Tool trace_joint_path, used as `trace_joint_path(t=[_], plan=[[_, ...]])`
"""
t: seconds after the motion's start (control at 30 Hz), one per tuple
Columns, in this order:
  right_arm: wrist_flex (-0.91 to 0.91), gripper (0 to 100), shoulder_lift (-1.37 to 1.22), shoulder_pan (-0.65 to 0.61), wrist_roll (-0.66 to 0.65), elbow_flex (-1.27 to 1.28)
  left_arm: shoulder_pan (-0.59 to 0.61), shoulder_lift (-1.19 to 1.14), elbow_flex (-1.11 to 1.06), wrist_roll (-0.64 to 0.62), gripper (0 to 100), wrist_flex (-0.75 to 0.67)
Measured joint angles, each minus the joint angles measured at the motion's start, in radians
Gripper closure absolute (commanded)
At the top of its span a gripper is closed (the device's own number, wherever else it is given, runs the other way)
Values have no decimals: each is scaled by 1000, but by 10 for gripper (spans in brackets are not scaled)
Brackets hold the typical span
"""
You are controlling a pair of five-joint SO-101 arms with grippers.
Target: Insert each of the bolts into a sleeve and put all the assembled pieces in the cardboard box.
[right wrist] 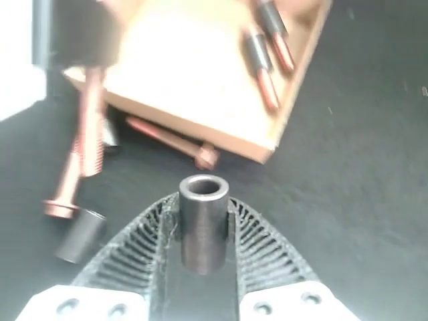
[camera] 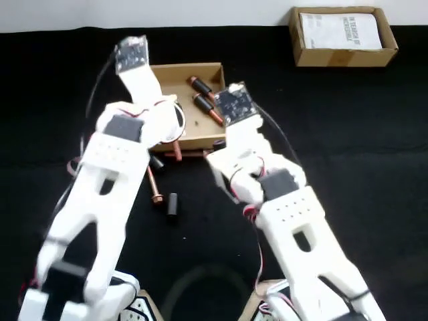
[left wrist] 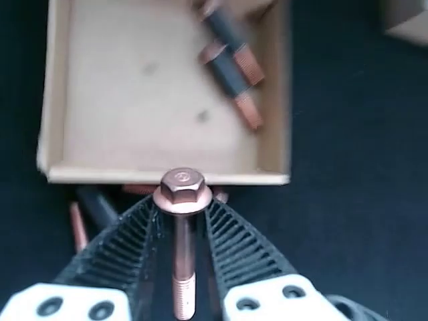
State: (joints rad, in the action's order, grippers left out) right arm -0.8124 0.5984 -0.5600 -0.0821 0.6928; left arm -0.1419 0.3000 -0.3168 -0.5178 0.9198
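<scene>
So far you have two pieces [camera: 207, 107] in the box [camera: 184, 68], your left tool [left wrist: 182, 204] gripping a bolt [left wrist: 182, 261], your right tool [right wrist: 202, 204] a sleeve [right wrist: 204, 231], not yet joined, and loose bolts [right wrist: 80, 147] on the tabletop [camera: 334, 167].

Nothing can be read. A white sheet [camera: 341, 30] lying in the far box [camera: 334, 59] at the table's back corner carries dark lines of print with a heavier heading along one edge, all too small to make out. In the left wrist view, the head of the nearest bolt [left wrist: 182, 182] shows faint raised marks on its top face, too blurred to tell as letters or numbers.
</scene>
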Motion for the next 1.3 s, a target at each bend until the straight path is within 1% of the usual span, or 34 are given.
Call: trace_joint_path(t=[0.1, 0.2, 0.37, 0.47, 0.63, 0.8, 0.93, 1.07, 1.2, 1.3], plan=[[63, 991, 64, -15, 2, 106, 3, 112, 0, 64, 992, 2], [129, 991, 135, -14, 5, 224, 3, 160, 0, 124, 992, 18], [290, 991, 204, -15, 5, 400, 2, 163, 0, 150, 992, 51], [445, 991, 207, -15, 2, 506, -8, 163, 0, 150, 992, 48], [743, 991, 213, -15, -81, 661, -58, 164, -3, 153, 992, -40], [799, 991, 222, -15, -91, 687, -130, 219, -44, 153, 992, -58], [806, 991, 222, -15, -91, 687, -224, 287, -112, 153, 992, -80], [806, 991, 232, -15, -91, 687, -269, 350, -221, 153, 992, -210], [802, 991, 296, -15, -91, 689, -269, 404, -359, 153, 992, -423], [756, 991, 328, -15, -91, 689, -270, 428, -462, 153, 992, -585]])
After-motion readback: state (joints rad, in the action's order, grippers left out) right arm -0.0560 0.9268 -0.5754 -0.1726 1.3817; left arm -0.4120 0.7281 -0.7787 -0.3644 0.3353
